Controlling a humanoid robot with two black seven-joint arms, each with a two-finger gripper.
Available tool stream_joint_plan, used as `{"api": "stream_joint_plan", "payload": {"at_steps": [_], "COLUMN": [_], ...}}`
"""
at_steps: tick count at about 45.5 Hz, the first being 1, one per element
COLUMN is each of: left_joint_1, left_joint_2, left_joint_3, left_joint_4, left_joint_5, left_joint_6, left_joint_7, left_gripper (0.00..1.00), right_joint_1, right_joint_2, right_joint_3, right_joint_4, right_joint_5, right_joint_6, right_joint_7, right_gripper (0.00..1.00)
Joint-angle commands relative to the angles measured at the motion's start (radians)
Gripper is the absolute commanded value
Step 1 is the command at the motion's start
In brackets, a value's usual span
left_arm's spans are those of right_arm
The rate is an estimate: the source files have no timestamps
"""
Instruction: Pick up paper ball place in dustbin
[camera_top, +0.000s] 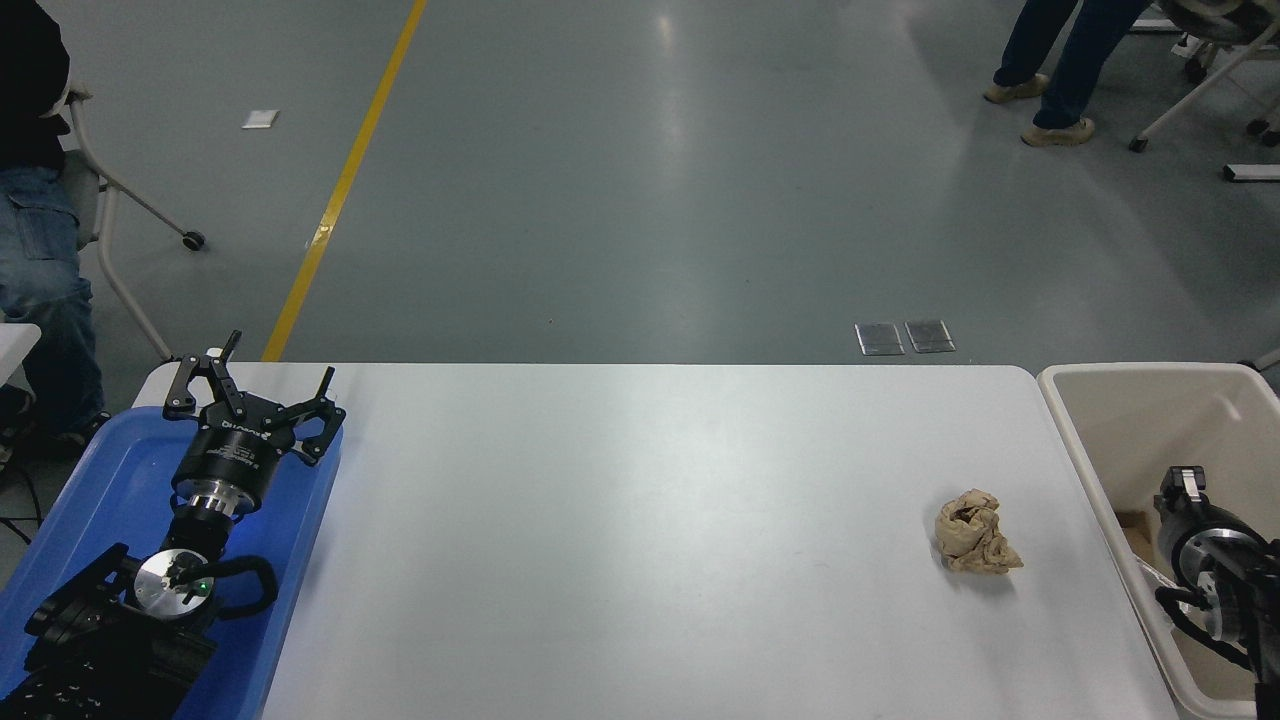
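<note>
The right gripper (1183, 482) hangs over the dustbin (1060, 420), its state untellable; the left gripper (250, 395) is parked, splayed; the loose paper ball (975, 532) may squirt aside.

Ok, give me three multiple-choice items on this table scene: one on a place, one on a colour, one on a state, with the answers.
1. Where is the paper ball?
A. In the dustbin
B. On the white table, right part
C. In the blue tray

2. What colour is the dustbin?
A. Beige-cream
B. Green
C. Red

3. How is the left gripper?
A. Shut on the paper ball
B. Open, holding nothing
C. Out of view

Answers: 1 B, the ball lies on the table, short of the bin. 2 A, its rim and walls are cream. 3 B, its fingers are spread over the blue tray.
</note>
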Motion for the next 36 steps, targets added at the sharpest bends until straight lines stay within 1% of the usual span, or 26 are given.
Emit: {"api": "stream_joint_plan", "payload": {"at_steps": [1,13,36], "left_joint_1": [0.0,-0.002,-0.002], "left_joint_2": [0.0,-0.002,-0.002], "left_joint_3": [0.0,0.0,0.0], "left_joint_4": [0.0,0.0,0.0], "left_joint_5": [0.0,0.0,0.0], "left_joint_6": [0.0,0.0,0.0], "left_joint_7": [0.0,0.0,0.0], "left_gripper": [0.99,0.99,0.99], "right_joint_1": [0.007,0.02,0.022], "right_joint_2": [0.014,0.035,0.034], "right_joint_3": [0.0,-0.007,-0.054], "right_joint_4": [-0.001,-0.001,0.007], "right_joint_5": [0.0,0.0,-0.007], "right_joint_6": [-0.002,0.0,0.015], "right_joint_7": [0.001,-0.001,0.001], "right_gripper": [0.0,0.0,0.0]}}
